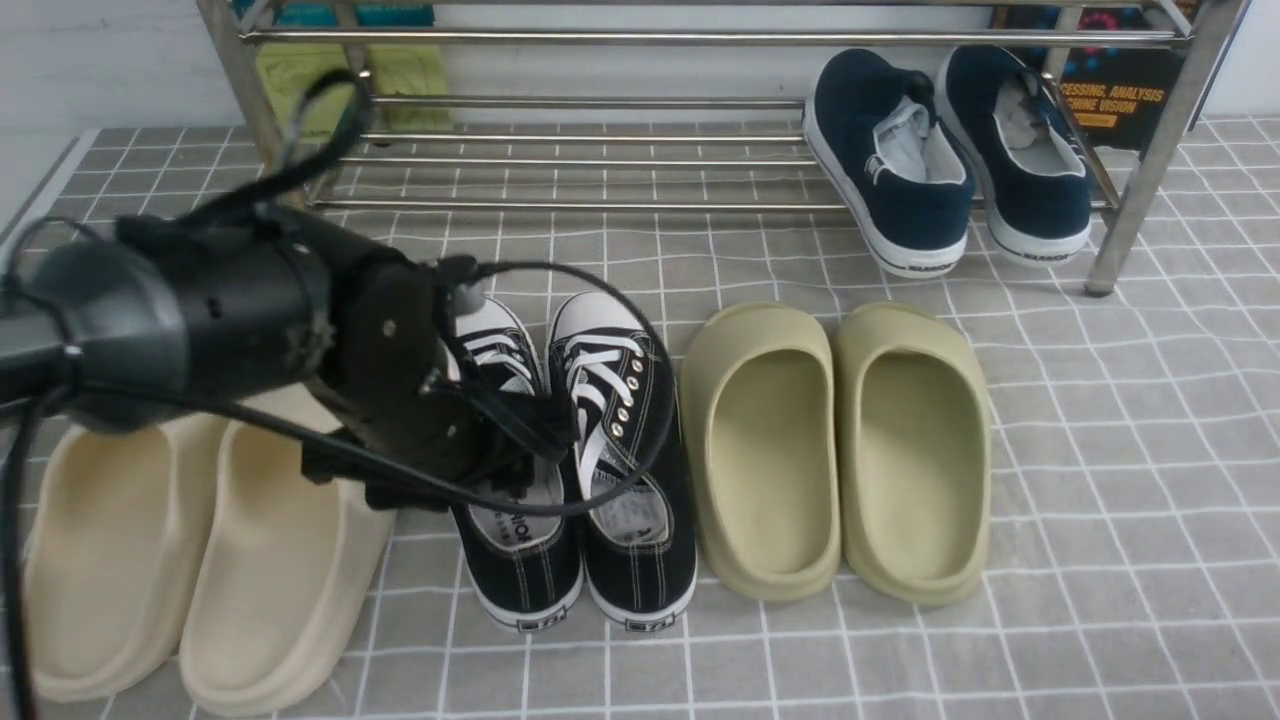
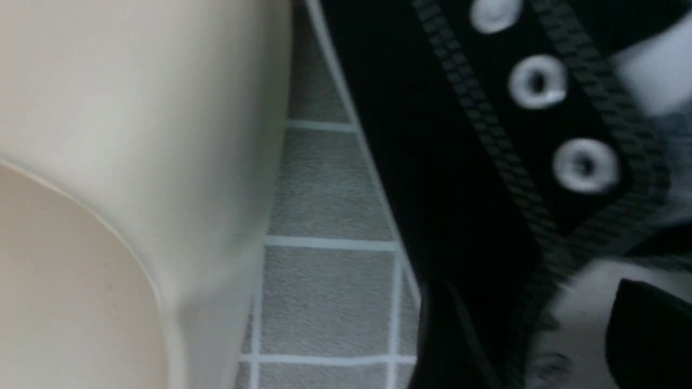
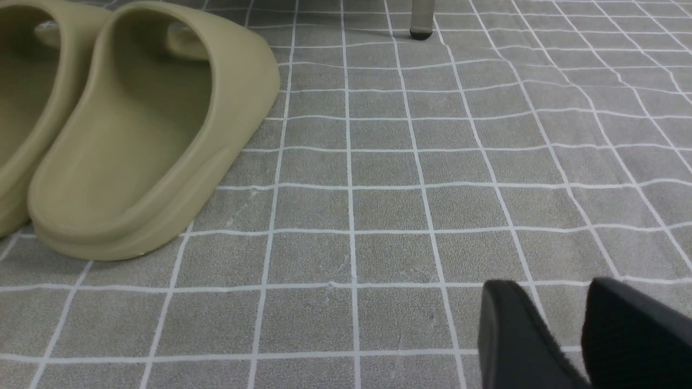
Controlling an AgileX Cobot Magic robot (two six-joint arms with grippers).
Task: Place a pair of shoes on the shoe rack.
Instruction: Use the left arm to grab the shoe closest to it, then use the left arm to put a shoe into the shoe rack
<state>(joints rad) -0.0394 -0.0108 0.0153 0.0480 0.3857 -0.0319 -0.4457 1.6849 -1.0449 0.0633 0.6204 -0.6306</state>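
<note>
The two black canvas sneakers stand side by side on the floor, toes toward the rack: the left one (image 1: 520, 560) and the right one (image 1: 635, 450). My left gripper (image 1: 515, 455) is open at the left sneaker's opening. In the left wrist view (image 2: 540, 335) it straddles the sneaker's black side wall (image 2: 432, 162), one finger outside and one over the grey insole. The silver shoe rack (image 1: 600, 205) stands behind them. My right gripper (image 3: 562, 324) hovers over bare floor with its fingers close together and nothing between them. It is out of the front view.
Navy slip-ons (image 1: 890, 170) lean on the rack's right end. Olive slippers (image 1: 760, 450) (image 3: 146, 135) lie right of the sneakers. Beige slippers (image 1: 280, 560) (image 2: 135, 135) lie to their left, close to my left arm. A rack leg (image 3: 420, 21) stands ahead of my right gripper.
</note>
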